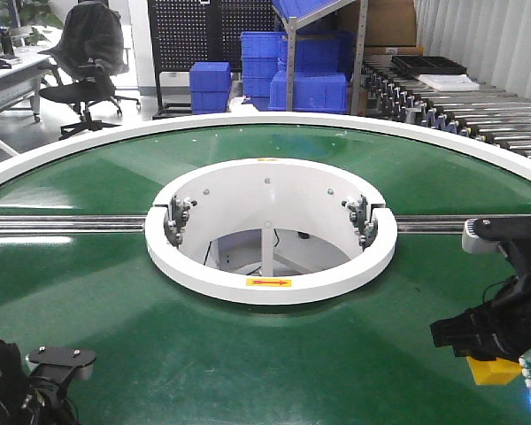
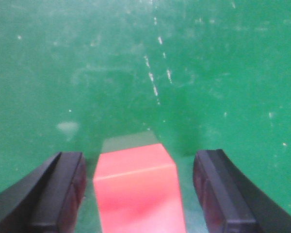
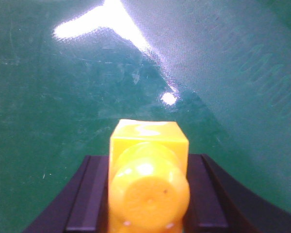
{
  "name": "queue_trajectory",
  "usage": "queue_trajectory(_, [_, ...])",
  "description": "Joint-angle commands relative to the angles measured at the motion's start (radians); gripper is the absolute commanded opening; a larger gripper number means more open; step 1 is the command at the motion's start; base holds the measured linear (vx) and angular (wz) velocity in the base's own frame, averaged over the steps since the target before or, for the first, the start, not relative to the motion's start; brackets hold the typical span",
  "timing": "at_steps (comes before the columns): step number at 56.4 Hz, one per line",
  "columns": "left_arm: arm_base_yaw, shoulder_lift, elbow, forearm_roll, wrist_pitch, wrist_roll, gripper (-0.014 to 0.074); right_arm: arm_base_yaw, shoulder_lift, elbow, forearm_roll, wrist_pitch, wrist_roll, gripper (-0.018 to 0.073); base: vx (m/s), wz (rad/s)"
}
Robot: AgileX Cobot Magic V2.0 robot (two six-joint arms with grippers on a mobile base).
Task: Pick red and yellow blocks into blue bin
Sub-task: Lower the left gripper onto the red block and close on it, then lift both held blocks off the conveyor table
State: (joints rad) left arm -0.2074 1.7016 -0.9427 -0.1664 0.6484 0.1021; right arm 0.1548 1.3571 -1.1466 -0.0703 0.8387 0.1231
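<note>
Red blk (image 2: pixel 137 193), yel. blk (image 3: pixel 148 174) (green belt (image 1: pixel 203 354)).

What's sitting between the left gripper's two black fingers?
The red block, seen in the left wrist view, with green belt showing on either side.

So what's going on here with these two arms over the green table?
Two robot arms are collecting toy blocks from the green table. The right gripper is shut on the yellow block, whose stud faces the wrist camera. The left gripper is open, with a finger on each side of the red block and a gap on both sides, so that one is not gripped yet. The blue bin they are meant for shows in no view.
</note>
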Motion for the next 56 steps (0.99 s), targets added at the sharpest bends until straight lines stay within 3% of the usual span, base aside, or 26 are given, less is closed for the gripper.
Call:
queue_trajectory(1, [-0.009,-0.034,-0.024,-0.012,-0.005,-0.008,0.0515,-0.004,-0.032,-0.028,-0.017,-0.051,-0.009,-0.001,0.0,0.0])
queue_trajectory(8, [-0.009,-0.034,-0.024,-0.011,0.006,-0.009,0.0353,-0.004,-0.032,-0.028,-0.017,-0.052,-0.009,-0.001,0.0,0.0])
queue_trajectory(18, [-0.009,-0.035,-0.024,0.005,0.02,-0.008,-0.0005,-0.004,-0.032,-0.028,-0.016,-0.051,-0.009,-0.001,0.0,0.0])
queue_trajectory(33, [-0.02,-0.189,-0.037,-0.005,-0.017,0.01,-0.0008,-0.004,-0.034,-0.028,-0.009,-0.06,-0.009,-0.001,0.0,0.0])
queue_trajectory(56, [-0.02,-0.816,-0.035,-0.001,-0.223,0.021,-0.0005,-0.004,-0.257,0.027,0.085,-0.2,-0.117,-0.001,0.0,0.0])
